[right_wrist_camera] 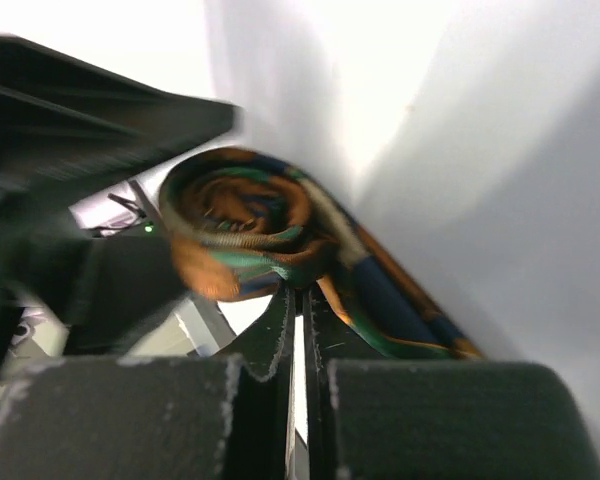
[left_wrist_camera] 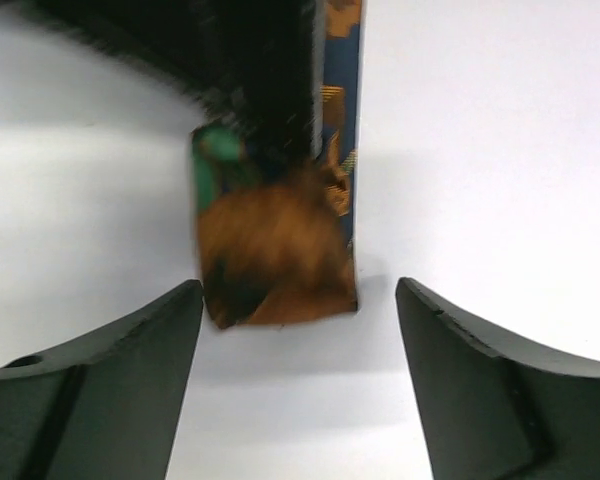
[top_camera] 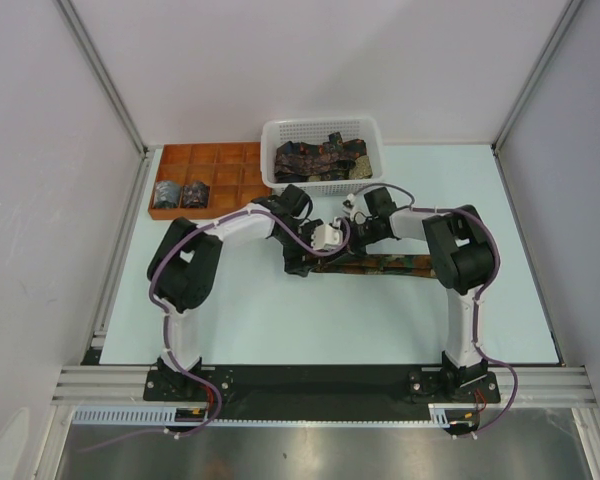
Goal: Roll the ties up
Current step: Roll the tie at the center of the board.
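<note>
One dark patterned tie (top_camera: 385,265) lies flat across the table's middle, its left end wound into a small roll. In the left wrist view the roll (left_wrist_camera: 275,250) sits just ahead of my left gripper (left_wrist_camera: 298,290), whose jaws are wide open and empty. In the top view my left gripper (top_camera: 302,260) is at the tie's left end. My right gripper (right_wrist_camera: 300,296) is shut, pinching the edge of the roll (right_wrist_camera: 240,220); in the top view it (top_camera: 346,243) comes in from the right. More ties (top_camera: 320,156) lie in the basket, and two rolled ties (top_camera: 180,192) sit in the tray.
The white mesh basket (top_camera: 320,124) stands at the back centre. The orange-brown compartment tray (top_camera: 215,160) is to its left. Metal frame posts and walls bound the table on the left, right and back.
</note>
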{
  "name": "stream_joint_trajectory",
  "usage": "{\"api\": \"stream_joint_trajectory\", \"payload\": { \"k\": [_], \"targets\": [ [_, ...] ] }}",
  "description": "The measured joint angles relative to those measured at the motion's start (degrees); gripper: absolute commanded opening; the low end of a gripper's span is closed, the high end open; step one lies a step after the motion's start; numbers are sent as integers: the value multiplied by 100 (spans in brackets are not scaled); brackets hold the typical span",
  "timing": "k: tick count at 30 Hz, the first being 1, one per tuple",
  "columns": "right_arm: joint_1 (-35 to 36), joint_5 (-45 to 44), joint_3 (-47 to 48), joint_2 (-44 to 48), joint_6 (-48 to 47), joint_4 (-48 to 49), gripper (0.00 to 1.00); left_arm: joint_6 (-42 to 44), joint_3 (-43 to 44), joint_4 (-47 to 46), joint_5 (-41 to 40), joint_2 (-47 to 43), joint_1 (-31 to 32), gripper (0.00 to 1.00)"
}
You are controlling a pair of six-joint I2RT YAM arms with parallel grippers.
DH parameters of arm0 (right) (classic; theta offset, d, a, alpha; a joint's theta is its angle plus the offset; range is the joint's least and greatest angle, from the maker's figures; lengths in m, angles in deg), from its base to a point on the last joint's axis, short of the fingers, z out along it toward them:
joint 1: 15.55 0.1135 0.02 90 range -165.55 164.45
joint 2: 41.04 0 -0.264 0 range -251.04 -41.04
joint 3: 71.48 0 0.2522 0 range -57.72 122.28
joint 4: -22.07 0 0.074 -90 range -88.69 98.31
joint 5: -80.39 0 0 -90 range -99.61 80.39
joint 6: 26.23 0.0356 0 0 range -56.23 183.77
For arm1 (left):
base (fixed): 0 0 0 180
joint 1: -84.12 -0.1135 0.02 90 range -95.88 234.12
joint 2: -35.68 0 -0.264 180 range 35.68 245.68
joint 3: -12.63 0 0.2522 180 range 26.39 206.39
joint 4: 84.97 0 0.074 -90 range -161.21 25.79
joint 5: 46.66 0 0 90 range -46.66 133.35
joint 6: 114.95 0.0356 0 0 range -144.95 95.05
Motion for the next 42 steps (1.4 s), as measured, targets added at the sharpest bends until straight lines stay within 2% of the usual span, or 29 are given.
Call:
{"api": "stream_joint_trajectory", "payload": {
  "k": [8, 16, 19, 21, 22, 23, 25, 26, 27, 28, 30, 35, 38, 42],
  "targets": [
    [-116, 44, 0, -179, -354, -302, 0, -431, 0, -352, 269, -61, -131, 91],
    [-105, 149, 17, -243, -356, -278, 0, -514, 55, -369, 334, -57, 50, 89],
    [-79, 181, 55, -286, -271, -269, 0, -498, 90, -343, 319, -35, 144, 80],
    [-50, 212, 94, -323, -201, -229, 0, -428, 151, -304, 247, 28, 192, 70],
    [-31, 216, 96, -334, -151, -173, 0, -385, 210, -254, 188, 85, 214, 64],
    [-7, 214, 96, -341, -105, -120, 0, -363, 258, -219, 153, 138, 223, 51],
    [44, 214, 96, -354, -13, 0, 0, -256, 337, -118, 63, 238, 234, 41],
    [70, 214, 96, -363, 26, 66, 1, -197, 343, -70, 13, 264, 234, 33],
    [101, 214, 96, -363, 61, 114, 4, -122, 343, -48, -33, 275, 232, 30],
    [129, 216, 96, -365, 79, 153, 13, -52, 343, -26, -90, 284, 229, 25],
    [173, 232, 109, -363, 96, 201, 24, 26, 343, 33, -109, 284, 192, 22],
    [74, 356, 229, -295, -186, -168, 37, 166, 310, 37, -79, 275, 129, 19],
    [-101, 415, 280, -107, -380, -485, 37, 225, 243, -13, -55, 238, 116, 19],
    [-295, 293, 608, 70, -627, -702, 31, 232, 201, -46, -39, 216, 109, 18]
  ]
}}
